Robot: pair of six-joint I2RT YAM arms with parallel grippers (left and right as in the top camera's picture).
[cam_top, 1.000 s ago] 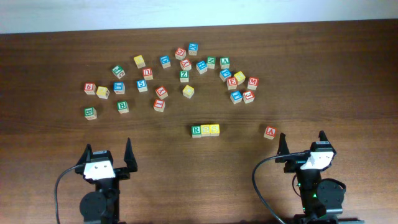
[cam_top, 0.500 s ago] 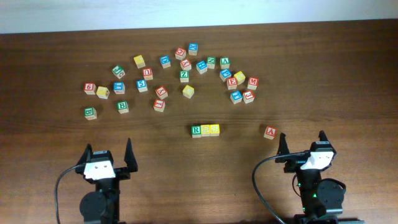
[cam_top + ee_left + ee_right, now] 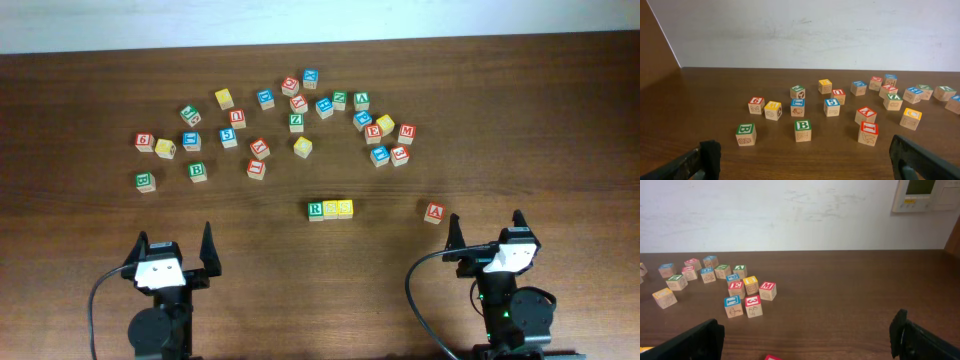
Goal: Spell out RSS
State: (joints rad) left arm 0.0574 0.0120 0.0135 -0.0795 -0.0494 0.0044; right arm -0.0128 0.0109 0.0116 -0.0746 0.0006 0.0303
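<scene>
Blocks for the word sat in a tight row near the middle of the bench (image 3: 560, 130). The green R block (image 3: 316, 209) was at the left end, then the first yellow block (image 3: 331, 208) touching it, and the second yellow block (image 3: 345, 207) touching that one. Honestly the letters on the yellow two were too small for me to read.

The left tool (image 3: 174, 248) was parked at the near edge, fingers (image 3: 695, 162) spread wide with nothing between them. Same deal for the right tool (image 3: 485, 230): fingers (image 3: 920, 337) apart and empty. Both were well apart from the row.

A red A block (image 3: 434, 212) sat by itself off to the right of the row, not far ahead of the right tool. The loose blocks (image 3: 260, 148) were scattered in a rough arc across the far half of the bench. From the left wrist camera, two green B blocks (image 3: 802, 130) were the nearest of that bunch.
</scene>
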